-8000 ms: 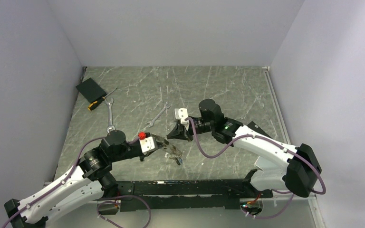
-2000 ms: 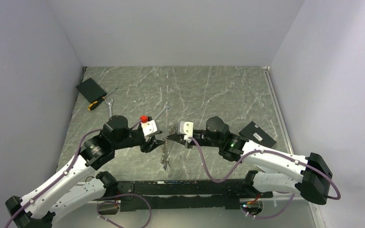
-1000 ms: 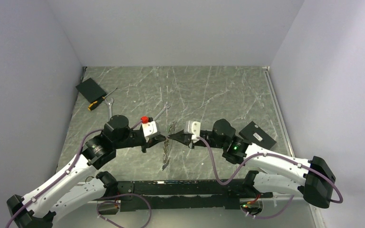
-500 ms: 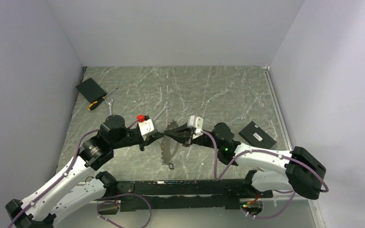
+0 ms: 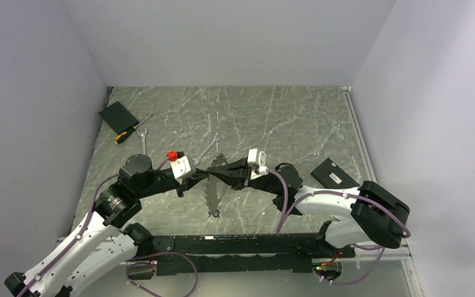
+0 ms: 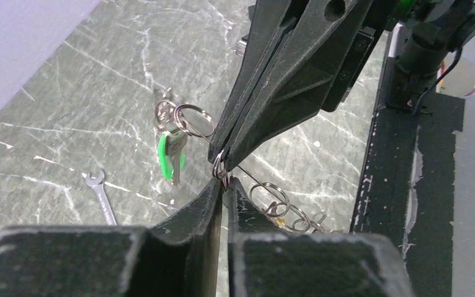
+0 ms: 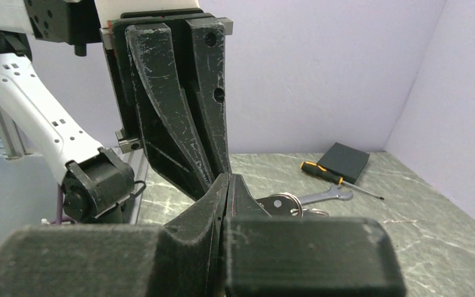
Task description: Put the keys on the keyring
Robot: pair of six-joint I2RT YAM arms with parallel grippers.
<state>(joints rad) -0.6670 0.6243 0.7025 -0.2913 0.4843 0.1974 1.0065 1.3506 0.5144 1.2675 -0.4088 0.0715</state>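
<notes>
Both grippers meet tip to tip above the middle of the table. My left gripper [image 5: 201, 175] and my right gripper [image 5: 215, 171] pinch the same spot of the keyring [image 5: 212, 197], which dangles below them as a floppy silvery loop. In the left wrist view my left gripper [image 6: 224, 184] shows only a hairline slit, with a small ring at its tips. The right gripper [image 6: 222, 158] comes in from the side, shut on the thin keyring wire [image 6: 268, 191]. A green key [image 6: 170, 154] hangs on it to the left. Silver keys [image 7: 276, 203] show behind my shut right gripper [image 7: 227, 178].
A black box [image 5: 118, 116] and a screwdriver [image 5: 130, 132] lie at the far left. Two spanners [image 5: 144, 148] [image 5: 209, 147] lie behind the grippers. Another black box [image 5: 332, 174] sits to the right. The black rail [image 5: 241, 244] runs along the near edge.
The two grippers have shifted left and a little back together, the right arm reaching further across. The keyring now hangs higher. The thin slit has narrowed between the left jaws.
</notes>
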